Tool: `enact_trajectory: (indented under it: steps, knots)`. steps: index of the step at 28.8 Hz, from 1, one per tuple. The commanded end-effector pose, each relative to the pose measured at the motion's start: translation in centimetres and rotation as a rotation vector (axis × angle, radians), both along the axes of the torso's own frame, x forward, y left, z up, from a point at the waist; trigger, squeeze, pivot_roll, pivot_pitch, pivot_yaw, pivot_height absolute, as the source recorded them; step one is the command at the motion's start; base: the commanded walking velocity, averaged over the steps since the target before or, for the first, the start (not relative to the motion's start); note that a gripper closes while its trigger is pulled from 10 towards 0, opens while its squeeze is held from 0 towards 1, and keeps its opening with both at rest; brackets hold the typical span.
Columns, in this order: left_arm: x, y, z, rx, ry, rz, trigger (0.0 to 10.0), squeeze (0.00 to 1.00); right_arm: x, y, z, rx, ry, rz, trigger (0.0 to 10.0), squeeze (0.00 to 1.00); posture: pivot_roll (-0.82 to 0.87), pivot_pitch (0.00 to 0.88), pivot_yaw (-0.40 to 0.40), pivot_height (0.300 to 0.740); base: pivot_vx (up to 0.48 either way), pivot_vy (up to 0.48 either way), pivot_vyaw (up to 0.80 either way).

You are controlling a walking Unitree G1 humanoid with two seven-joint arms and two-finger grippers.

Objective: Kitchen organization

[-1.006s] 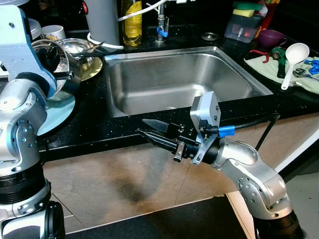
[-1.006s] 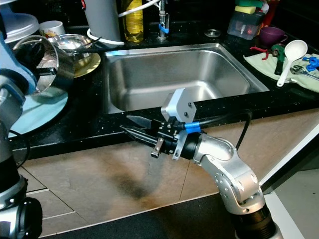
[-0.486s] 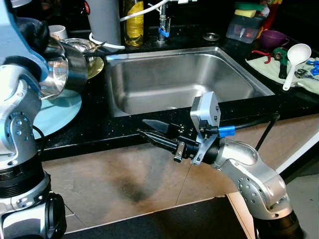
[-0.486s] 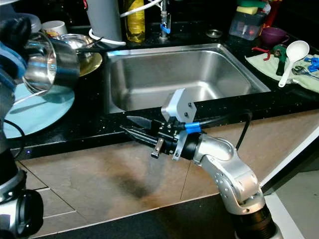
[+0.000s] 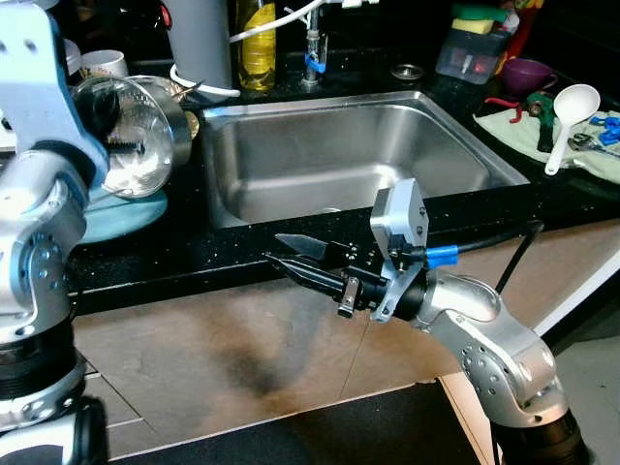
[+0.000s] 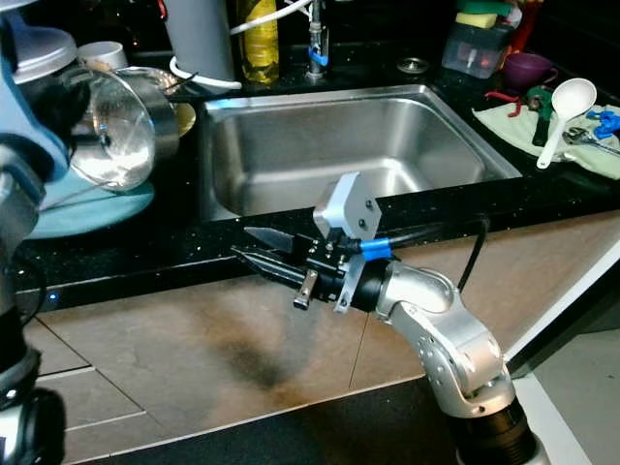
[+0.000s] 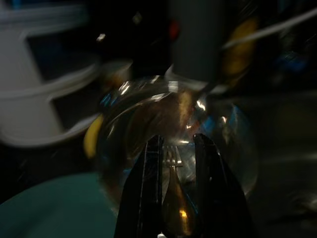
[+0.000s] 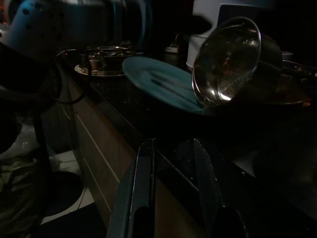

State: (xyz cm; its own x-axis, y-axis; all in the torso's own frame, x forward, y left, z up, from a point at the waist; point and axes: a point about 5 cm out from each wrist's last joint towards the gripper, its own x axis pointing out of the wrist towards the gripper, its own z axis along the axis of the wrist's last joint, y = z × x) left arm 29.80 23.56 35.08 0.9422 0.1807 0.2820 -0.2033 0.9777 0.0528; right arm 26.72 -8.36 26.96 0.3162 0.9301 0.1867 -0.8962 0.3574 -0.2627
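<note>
My left gripper (image 7: 176, 141) is shut on a steel pot (image 5: 136, 136), with the pot's shiny handle between its black fingers (image 7: 151, 188). The pot hangs tilted on its side, mouth turned toward me, just above a light blue plate (image 5: 121, 208) on the black counter, left of the steel sink (image 5: 339, 155). My right gripper (image 5: 274, 248) is held level in front of the counter's front edge, below the sink. It points left, open, with nothing between its fingers. In the right wrist view the pot (image 8: 228, 64) and the plate (image 8: 163, 84) lie ahead.
Behind the pot are a gold plate with steel bowls (image 5: 189, 124), a white cup (image 5: 102, 63), a grey jug (image 5: 199, 39) and a yellow bottle (image 5: 257, 44). Right of the sink lie a white ladle (image 5: 572, 107), a purple cup (image 5: 528, 73) and a sponge box (image 5: 470, 48).
My left arm has swung the pot a little toward the sink and turned its mouth toward me. The right arm has not moved.
</note>
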Motion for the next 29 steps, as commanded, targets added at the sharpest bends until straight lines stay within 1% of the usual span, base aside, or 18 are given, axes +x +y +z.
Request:
enact_trajectory:
  steps: [1, 7, 13, 18, 19, 22, 25, 27, 29]
  knots:
    - [-0.1, 0.6, -0.2, 0.019, 0.020, 0.049, 0.0, 0.00, -0.2, 0.1, -0.3, -0.004, 0.017, 0.018, 10.0, 0.00, -0.04, 0.160, -0.010, 0.740, 0.000, 0.000, 0.00]
    - [-0.4, 0.9, 0.6, 0.020, -0.008, 0.050, 0.0, 0.00, -0.2, 0.0, -0.2, -0.002, 0.018, 0.018, 10.0, 0.00, -0.04, 0.160, -0.010, 0.740, 0.000, 0.000, 0.00]
    - [-0.6, 1.1, 0.8, 0.029, -0.003, 0.059, 0.0, 0.00, -0.3, 0.1, -0.2, 0.000, 0.016, 0.021, 10.0, 0.00, -0.04, 0.159, -0.013, 0.740, 0.000, 0.000, 0.00]
    - [-0.6, -0.2, 1.2, 0.073, 0.006, -0.082, 0.0, 0.00, -0.3, 0.1, -0.2, -0.007, 0.016, 0.024, 10.0, 0.00, -0.04, 0.152, -0.014, 0.740, 0.000, 0.000, 0.00]
    - [-0.6, -0.6, 1.4, 0.097, 0.015, -0.130, 0.0, 0.00, -0.3, 0.1, -0.2, -0.007, 0.015, 0.025, 10.0, 0.00, -0.04, 0.152, -0.014, 0.740, 0.000, 0.000, 0.00]
    - [-0.6, -1.1, 1.6, 0.134, 0.048, -0.228, 0.0, 0.00, -0.4, 0.1, -0.3, -0.009, 0.015, 0.027, 10.0, 0.00, -0.04, 0.149, -0.013, 0.740, 0.000, 0.000, 0.00]
    - [-0.7, -1.0, 1.6, 0.137, 0.063, -0.257, 0.0, 0.00, -0.4, 0.1, -0.3, -0.010, 0.015, 0.027, 10.0, 0.00, -0.04, 0.148, -0.014, 0.740, 0.000, 0.000, 0.00]
    - [-0.8, -0.7, 1.7, 0.142, 0.064, -0.253, 0.0, 0.00, -0.4, 0.1, -0.3, -0.010, 0.016, 0.028, 10.0, 0.00, -0.04, 0.148, -0.013, 0.740, 0.000, 0.000, 0.00]
    - [-0.9, -0.6, 1.9, 0.128, 0.057, -0.263, 0.0, 0.00, -0.5, 0.1, -0.3, -0.011, 0.015, 0.029, 10.0, 0.00, -0.04, 0.148, -0.013, 0.740, 0.000, 0.000, 0.00]
